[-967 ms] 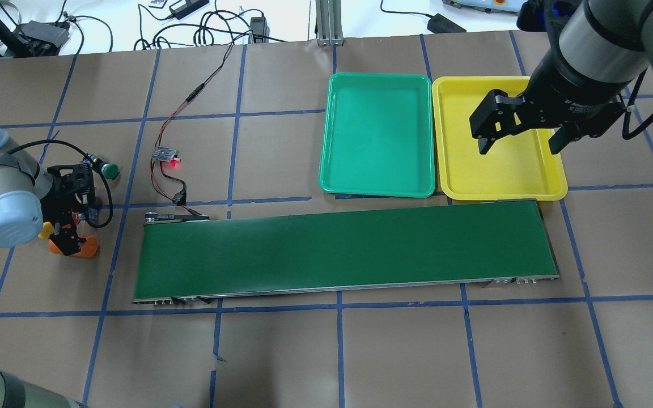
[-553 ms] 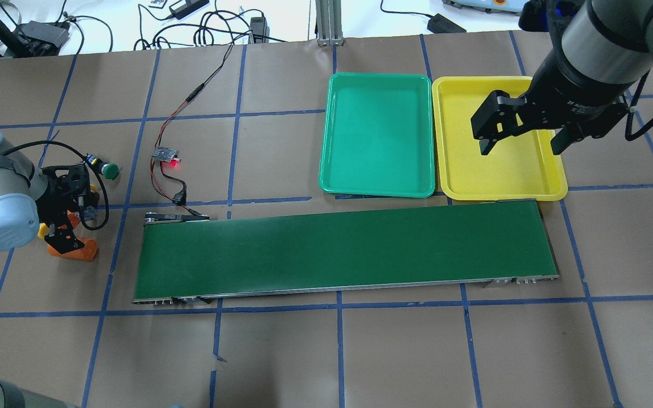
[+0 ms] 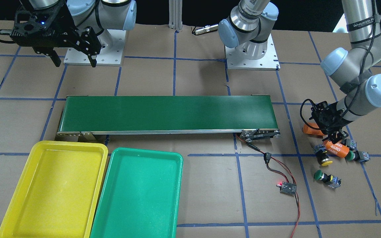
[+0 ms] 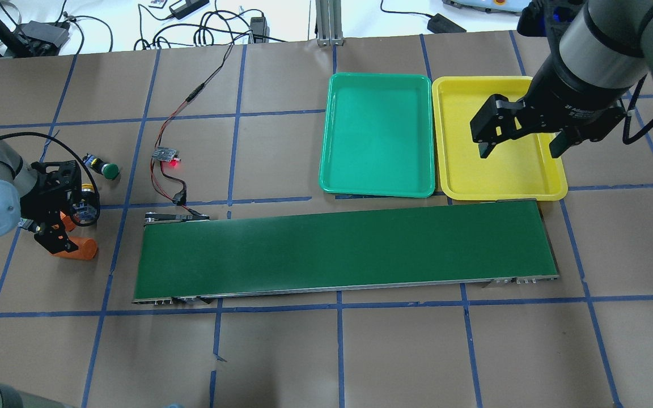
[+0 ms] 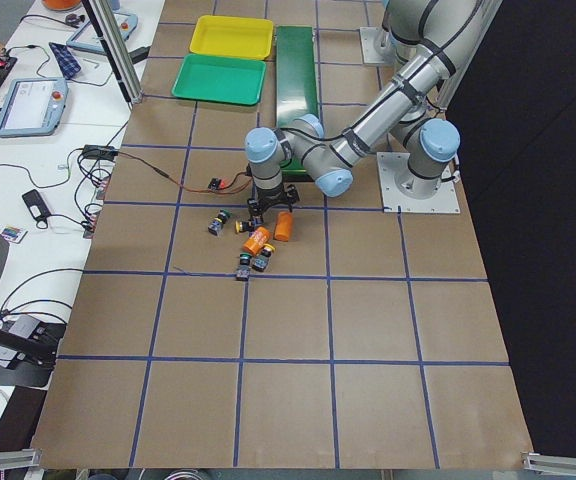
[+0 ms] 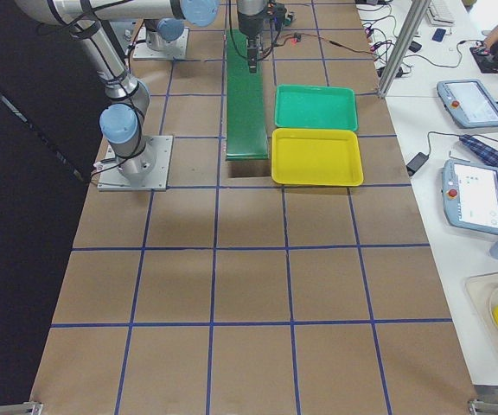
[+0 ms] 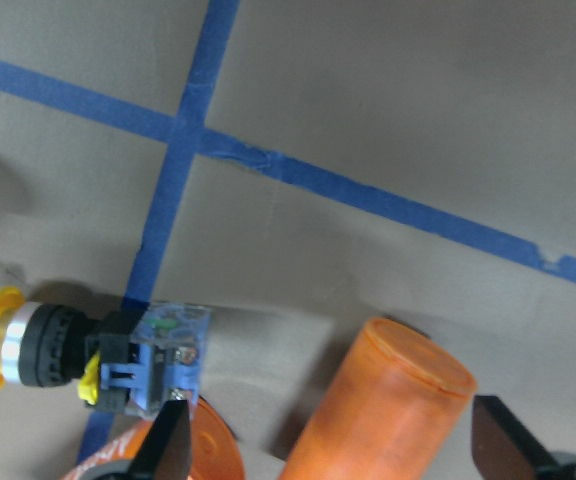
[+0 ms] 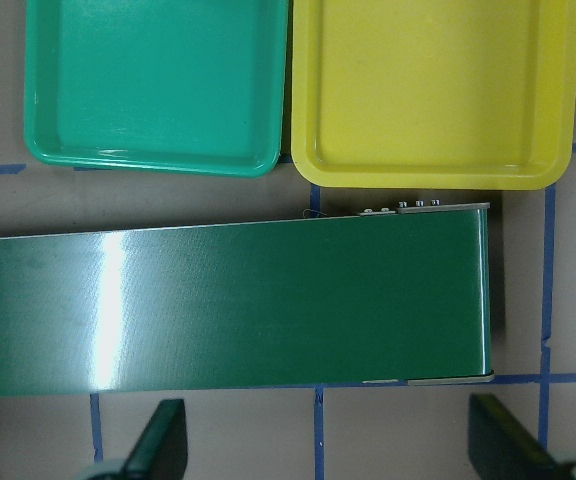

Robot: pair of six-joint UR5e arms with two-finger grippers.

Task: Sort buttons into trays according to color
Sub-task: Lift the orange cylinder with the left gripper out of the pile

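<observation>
Left gripper [image 7: 328, 425] jaws stood apart: orange cylinder [image 7: 383, 400] between them, yellow button [image 7: 58, 345] outside one finger. Right gripper [image 8: 325, 425] jaws stood apart, holding nothing.

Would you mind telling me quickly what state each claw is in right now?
Left claw: open, holding nothing, poised over an orange cylinder.
Right claw: open, empty.

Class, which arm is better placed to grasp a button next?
Left: the left claw hangs open by the buttons and orange cylinders; the right claw is at the table's other end.
</observation>
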